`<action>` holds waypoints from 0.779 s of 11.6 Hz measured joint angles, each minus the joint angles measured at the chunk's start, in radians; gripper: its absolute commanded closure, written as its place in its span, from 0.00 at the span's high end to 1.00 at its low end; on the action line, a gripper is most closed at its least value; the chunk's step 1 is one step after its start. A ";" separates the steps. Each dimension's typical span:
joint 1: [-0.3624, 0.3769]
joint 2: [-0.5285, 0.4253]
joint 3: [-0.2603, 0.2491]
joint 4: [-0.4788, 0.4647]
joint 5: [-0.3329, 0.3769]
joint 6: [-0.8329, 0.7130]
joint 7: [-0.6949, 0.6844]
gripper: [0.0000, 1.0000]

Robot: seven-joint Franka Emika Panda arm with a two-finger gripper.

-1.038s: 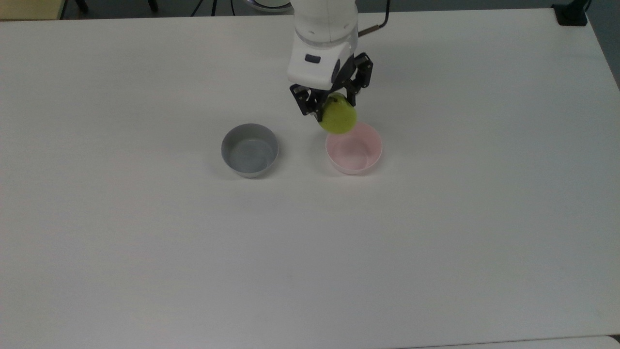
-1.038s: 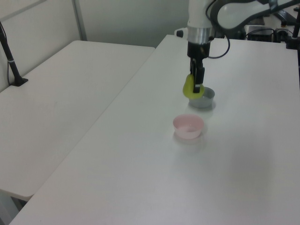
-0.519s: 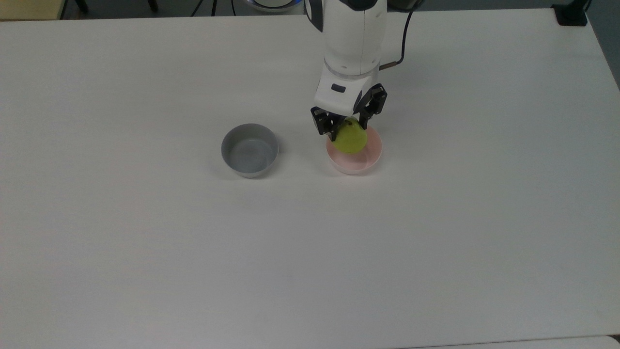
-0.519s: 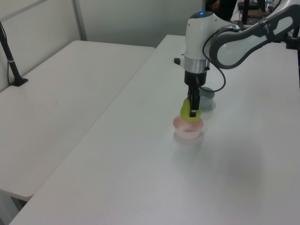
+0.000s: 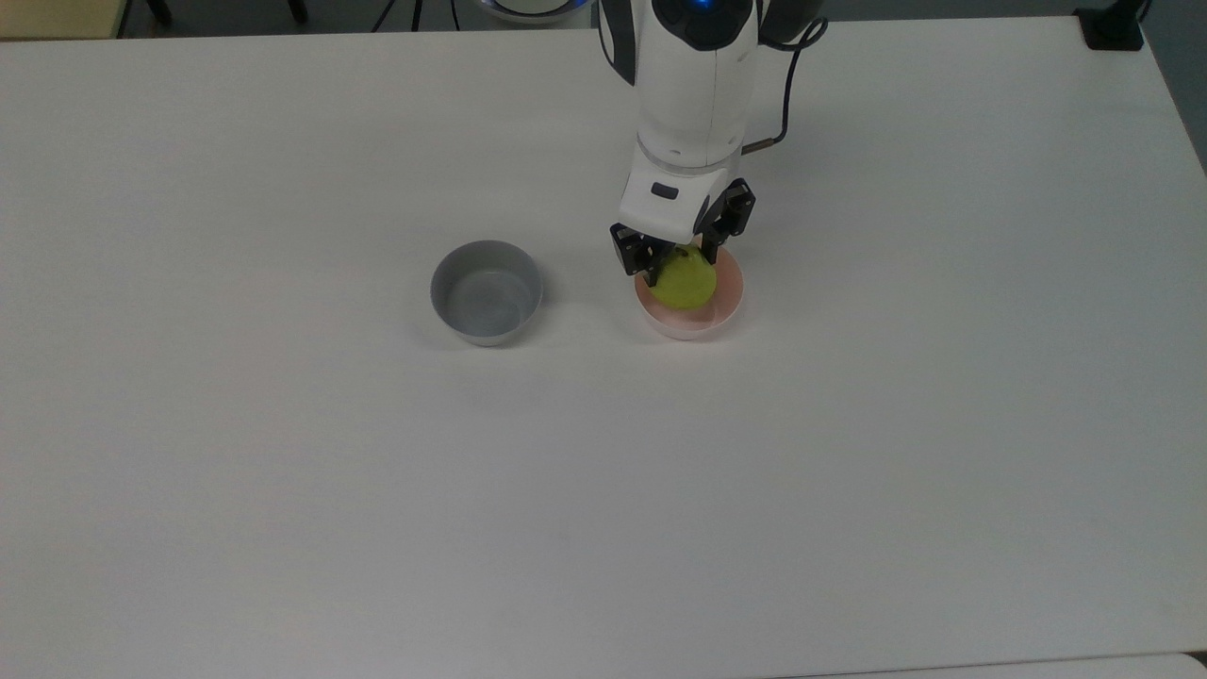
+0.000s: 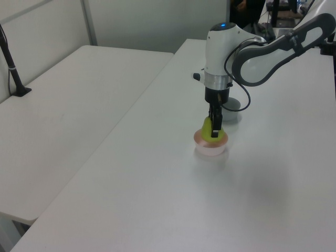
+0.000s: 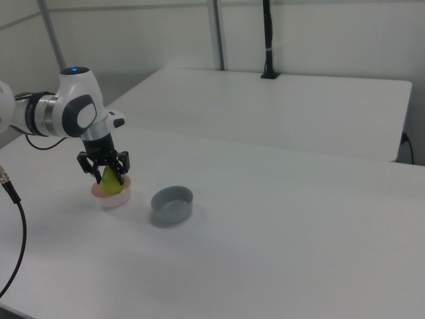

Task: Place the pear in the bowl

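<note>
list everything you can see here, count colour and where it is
pear: 1, yellow-green, inside the pink bowl, between the claw's fingers
pink bowl: 1, pale pink, on the near table, to the top view's right of the grey bowl
grey bowl: 1, grey, nothing in it, apart from the pink bowl on the same table
near table: 1, white, holds both bowls
second table: 1, white, beside the near table, at the left view's left
black post: 1, black, upright on the second table
arm: 1, white, above the pink bowl
claw: 1, black, shut on the pear
</note>
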 measured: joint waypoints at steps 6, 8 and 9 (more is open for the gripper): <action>-0.002 -0.011 -0.001 0.008 0.000 0.000 0.054 1.00; -0.004 -0.049 -0.002 0.024 0.000 -0.060 0.068 1.00; -0.014 -0.083 -0.004 0.048 -0.001 -0.142 0.072 1.00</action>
